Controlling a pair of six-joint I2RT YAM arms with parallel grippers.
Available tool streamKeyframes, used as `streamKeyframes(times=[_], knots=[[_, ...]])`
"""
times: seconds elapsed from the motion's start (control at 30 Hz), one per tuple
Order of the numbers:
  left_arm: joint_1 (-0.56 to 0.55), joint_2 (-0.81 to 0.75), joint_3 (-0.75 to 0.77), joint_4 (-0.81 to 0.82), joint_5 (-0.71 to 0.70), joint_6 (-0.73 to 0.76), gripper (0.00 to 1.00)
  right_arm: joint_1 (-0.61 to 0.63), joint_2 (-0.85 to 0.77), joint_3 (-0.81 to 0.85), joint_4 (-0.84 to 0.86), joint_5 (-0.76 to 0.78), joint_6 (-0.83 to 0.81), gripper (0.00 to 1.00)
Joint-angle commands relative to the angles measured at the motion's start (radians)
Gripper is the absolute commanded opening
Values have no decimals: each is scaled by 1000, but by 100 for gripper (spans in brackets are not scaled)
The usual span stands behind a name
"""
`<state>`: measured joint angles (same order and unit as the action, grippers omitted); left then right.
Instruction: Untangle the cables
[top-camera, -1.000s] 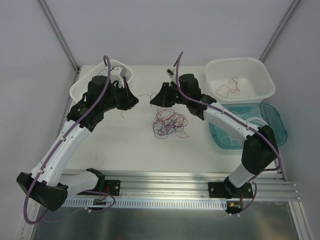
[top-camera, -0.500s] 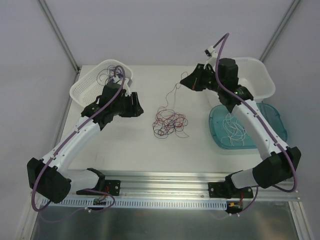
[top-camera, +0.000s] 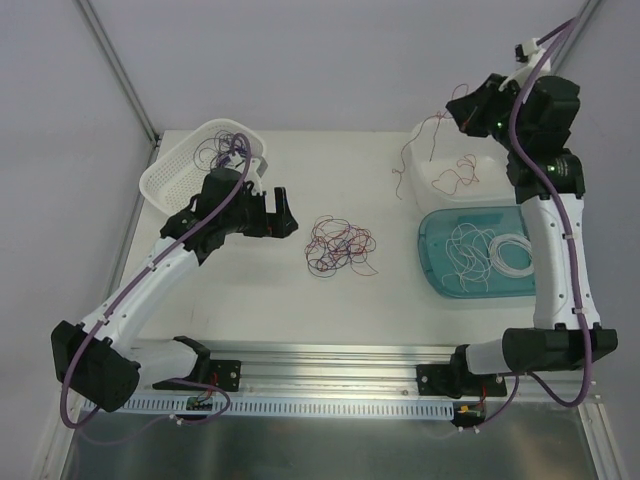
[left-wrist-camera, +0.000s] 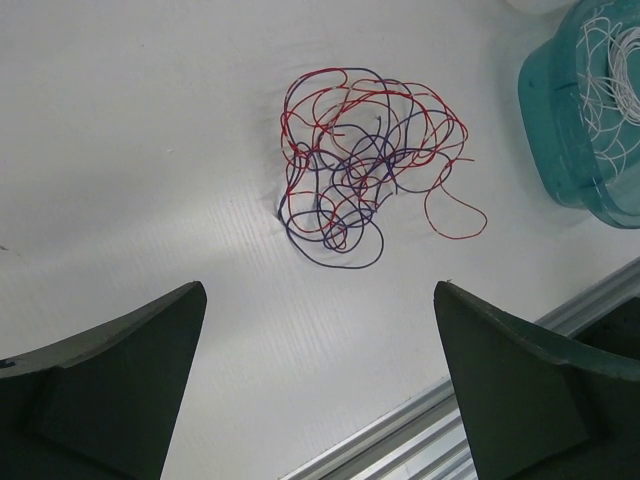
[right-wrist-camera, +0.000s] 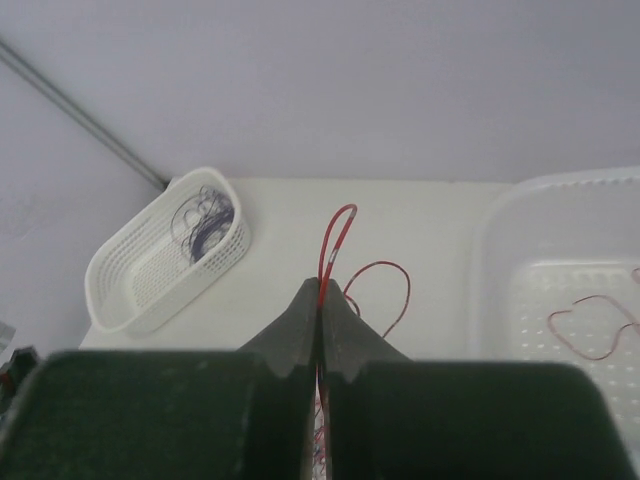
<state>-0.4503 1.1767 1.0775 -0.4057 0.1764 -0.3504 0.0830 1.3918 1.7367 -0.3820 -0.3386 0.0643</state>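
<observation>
Tangle (top-camera: 338, 245) of red and purple cables lies loose between the arms. Right gripper (right-wrist-camera: 322, 295) is pinched tight on one red cable (right-wrist-camera: 343, 210), high up and to the right of the tangle, likely so the strand hangs free of the heap and can drop into the white tub (top-camera: 412, 188) right of the tangle, where another red one lies. Left gripper (left-wrist-camera: 315, 290) is spread wide and empty just left of the tangle — looks posed for the next strand.

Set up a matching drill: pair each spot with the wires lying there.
Spots:
1. oval white basket
2. square white tub
3. teal bin
4. table

Wires:
a. white wires
b. red-and-purple tangle
c. purple wires
d. lone red wire

Pairs: 1-c, 2-d, 3-a, 4-b.
</observation>
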Motion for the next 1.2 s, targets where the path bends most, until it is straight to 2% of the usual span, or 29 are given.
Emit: streamKeyframes(times=[0.0,0.4,0.47,0.5,0.6,0.63,0.67,0.7,0.73,0.77,0.83,1.0,1.17], knots=[[4,-26,-31,34,23,21,99,-69,21,112,9,58,-50,1],[4,-9,-131,50,-14,-9,99,-221,208,152,172,194,-113,1],[2,1,-137,51,-14,-12,99,-233,265,123,193,222,-113,5],[2,9,-137,53,-12,-15,99,-235,289,119,189,231,-115,8],[2,24,-139,59,-5,-24,99,-239,364,121,154,250,-115,32],[2,27,-139,58,-2,-27,99,-239,374,123,143,248,-113,51],[2,31,-139,59,-6,-30,99,-239,383,119,114,245,-103,63],[4,32,-142,59,-6,-32,99,-239,380,119,103,243,-103,63],[4,34,-142,59,-8,-35,99,-238,374,109,92,237,-94,73],[2,34,-145,59,-12,-35,99,-235,366,100,77,218,-93,77],[2,41,-151,61,-18,-38,99,-224,330,87,57,205,-103,82],[4,95,-145,65,-23,-41,99,-109,248,-11,-6,83,-170,82],[2,161,-114,76,-9,-51,99,105,214,-103,-127,-9,-340,80]])
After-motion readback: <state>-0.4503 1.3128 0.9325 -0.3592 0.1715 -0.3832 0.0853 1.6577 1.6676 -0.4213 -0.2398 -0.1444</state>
